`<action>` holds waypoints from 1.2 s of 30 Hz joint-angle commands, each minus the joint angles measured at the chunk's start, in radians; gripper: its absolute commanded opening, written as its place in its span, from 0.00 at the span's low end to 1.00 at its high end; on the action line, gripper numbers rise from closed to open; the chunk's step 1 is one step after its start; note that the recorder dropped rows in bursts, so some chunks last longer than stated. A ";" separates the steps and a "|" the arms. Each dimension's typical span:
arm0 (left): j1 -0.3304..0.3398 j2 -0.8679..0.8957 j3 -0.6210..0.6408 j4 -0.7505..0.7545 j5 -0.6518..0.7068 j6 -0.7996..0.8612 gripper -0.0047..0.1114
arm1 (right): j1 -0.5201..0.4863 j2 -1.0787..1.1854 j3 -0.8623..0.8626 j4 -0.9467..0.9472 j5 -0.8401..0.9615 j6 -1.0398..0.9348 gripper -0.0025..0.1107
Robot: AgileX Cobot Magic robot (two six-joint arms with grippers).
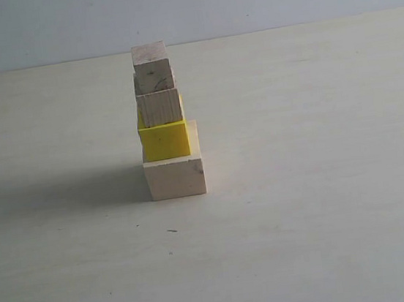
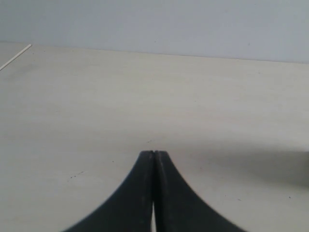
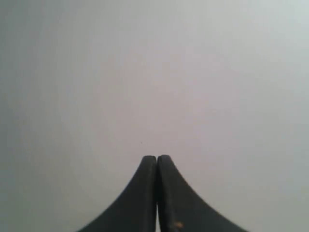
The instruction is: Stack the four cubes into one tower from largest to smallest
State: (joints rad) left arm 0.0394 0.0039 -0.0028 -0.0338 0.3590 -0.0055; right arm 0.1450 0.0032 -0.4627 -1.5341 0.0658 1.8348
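tower [image 1: 163, 126] upright, left of centre (looks complete) | left claw [image 2: 153, 153] together, empty; right claw [image 3: 157, 157] likewise | neither faces tower

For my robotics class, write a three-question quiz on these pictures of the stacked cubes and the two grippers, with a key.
1. Fill in: the stack holds ___ tan bare-wood cubes.
2. Multiple choice: what rests directly on the large pale whitish wooden cube at the bottom? A) the top tan cube B) the bright yellow cube C) nothing
3. True or false: the left gripper is clamped on a cube.

Key: 1 two, both above the yellow one. 2 B. 3 false: the left gripper and the right gripper are both shut with nothing between the jaws.
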 commanded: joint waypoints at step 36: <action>0.002 -0.004 0.003 0.004 -0.007 -0.006 0.04 | -0.005 -0.003 0.276 0.984 0.337 -1.078 0.02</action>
State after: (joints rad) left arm 0.0394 0.0039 -0.0028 -0.0338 0.3590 -0.0055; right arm 0.1450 0.0031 -0.1919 -0.6088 0.4224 0.8285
